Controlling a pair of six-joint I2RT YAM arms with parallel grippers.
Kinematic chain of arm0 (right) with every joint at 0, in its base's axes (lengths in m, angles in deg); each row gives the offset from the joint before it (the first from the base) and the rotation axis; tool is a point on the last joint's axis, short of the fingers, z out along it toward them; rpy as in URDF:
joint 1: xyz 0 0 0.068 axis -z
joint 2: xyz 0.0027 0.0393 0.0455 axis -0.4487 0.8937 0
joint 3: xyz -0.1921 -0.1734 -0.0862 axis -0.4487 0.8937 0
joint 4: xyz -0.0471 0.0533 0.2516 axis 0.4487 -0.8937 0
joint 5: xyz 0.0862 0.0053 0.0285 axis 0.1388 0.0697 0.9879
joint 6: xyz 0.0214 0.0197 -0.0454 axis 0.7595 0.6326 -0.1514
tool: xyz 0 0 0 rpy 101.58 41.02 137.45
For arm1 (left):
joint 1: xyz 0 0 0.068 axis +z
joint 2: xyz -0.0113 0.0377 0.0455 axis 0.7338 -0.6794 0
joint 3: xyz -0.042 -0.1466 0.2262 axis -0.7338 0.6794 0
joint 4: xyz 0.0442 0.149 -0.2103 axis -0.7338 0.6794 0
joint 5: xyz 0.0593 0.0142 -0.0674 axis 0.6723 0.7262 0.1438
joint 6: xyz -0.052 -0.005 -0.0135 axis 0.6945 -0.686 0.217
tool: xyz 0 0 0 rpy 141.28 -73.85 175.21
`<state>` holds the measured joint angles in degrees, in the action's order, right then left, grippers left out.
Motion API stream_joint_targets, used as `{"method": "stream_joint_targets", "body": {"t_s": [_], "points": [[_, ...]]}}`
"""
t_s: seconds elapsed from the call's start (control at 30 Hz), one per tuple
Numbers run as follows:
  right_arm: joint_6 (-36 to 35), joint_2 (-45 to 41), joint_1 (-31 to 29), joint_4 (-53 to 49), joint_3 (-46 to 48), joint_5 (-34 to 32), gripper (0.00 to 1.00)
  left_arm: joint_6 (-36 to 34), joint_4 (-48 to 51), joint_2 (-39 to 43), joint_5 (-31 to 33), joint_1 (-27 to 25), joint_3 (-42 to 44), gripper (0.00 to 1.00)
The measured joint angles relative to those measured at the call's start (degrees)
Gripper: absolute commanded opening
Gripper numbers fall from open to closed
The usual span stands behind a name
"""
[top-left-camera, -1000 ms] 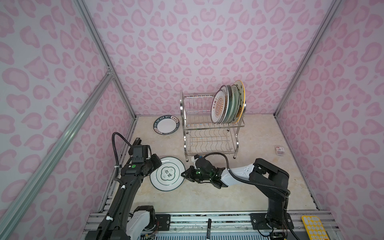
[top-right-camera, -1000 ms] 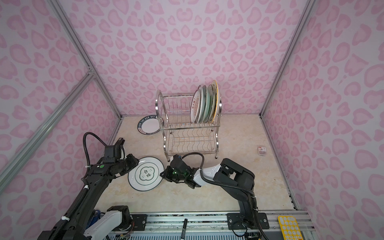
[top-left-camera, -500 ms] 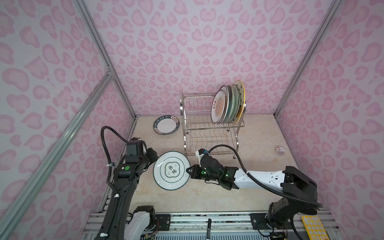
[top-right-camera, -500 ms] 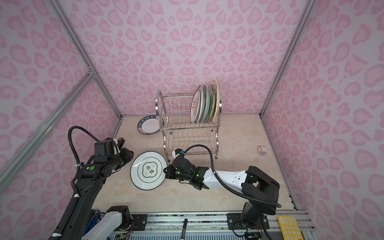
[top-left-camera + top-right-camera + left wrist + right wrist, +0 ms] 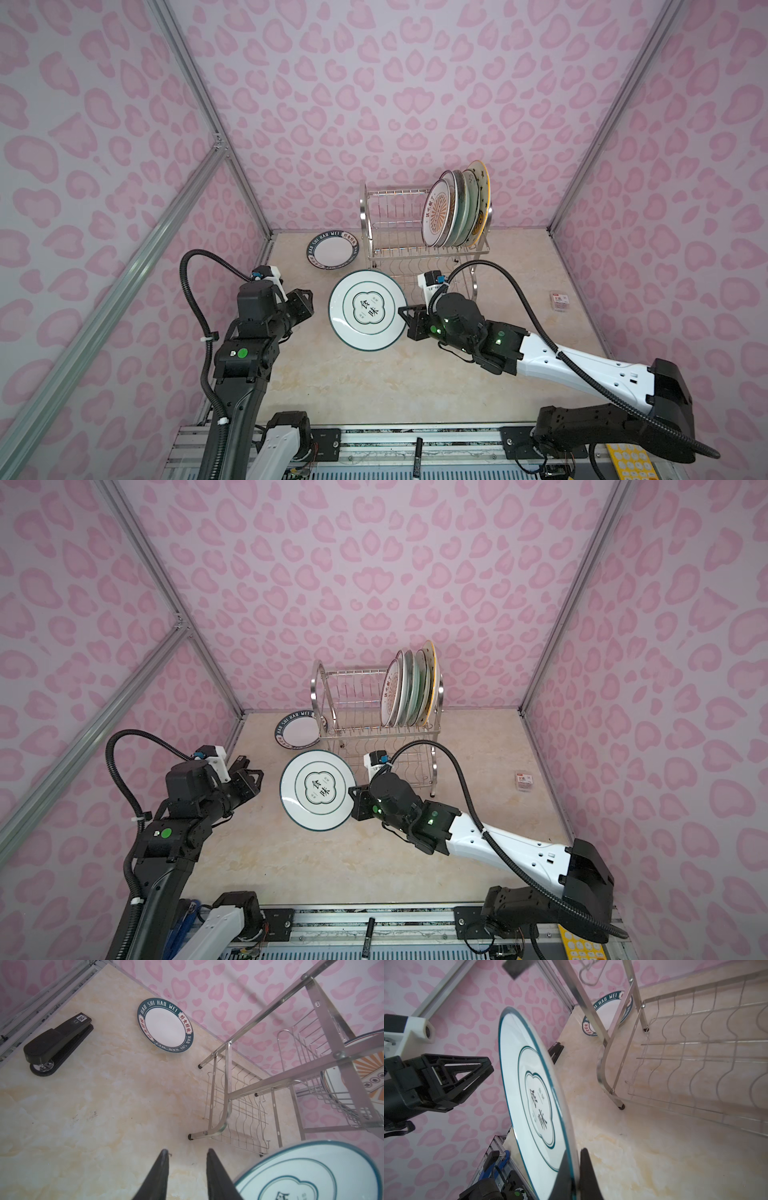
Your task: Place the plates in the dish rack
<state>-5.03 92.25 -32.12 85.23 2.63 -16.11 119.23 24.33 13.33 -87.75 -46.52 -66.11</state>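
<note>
Right gripper (image 5: 576, 1159) clamps the dark-ringed plate (image 5: 368, 311) by its rim only; the edge grip may let it pivot, slip, or strike the dish rack (image 5: 399, 232).

White plate (image 5: 368, 309), dark-teal rings; navy-rimmed plate (image 5: 332, 254); silver rack (image 5: 365, 220); pink-blotched walls (image 5: 374, 83); beige marbled tabletop (image 5: 374, 386).
</note>
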Motion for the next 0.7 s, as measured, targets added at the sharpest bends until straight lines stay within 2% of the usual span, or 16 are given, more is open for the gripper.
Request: {"method": "stream_joint_targets", "body": {"t_s": [0.43, 0.7], "points": [[-12.31, -7.61, 6.97, -8.50, -12.46, 3.82, 0.00, 0.59, -3.85, 0.15, -4.57, -0.15, 0.74, 0.34], [-20.39, -7.21, 11.04, -10.36, -19.50, 0.28, 0.00, 1.95, -7.72, -0.20, -6.95, -2.32, 1.90, 0.33]]}}
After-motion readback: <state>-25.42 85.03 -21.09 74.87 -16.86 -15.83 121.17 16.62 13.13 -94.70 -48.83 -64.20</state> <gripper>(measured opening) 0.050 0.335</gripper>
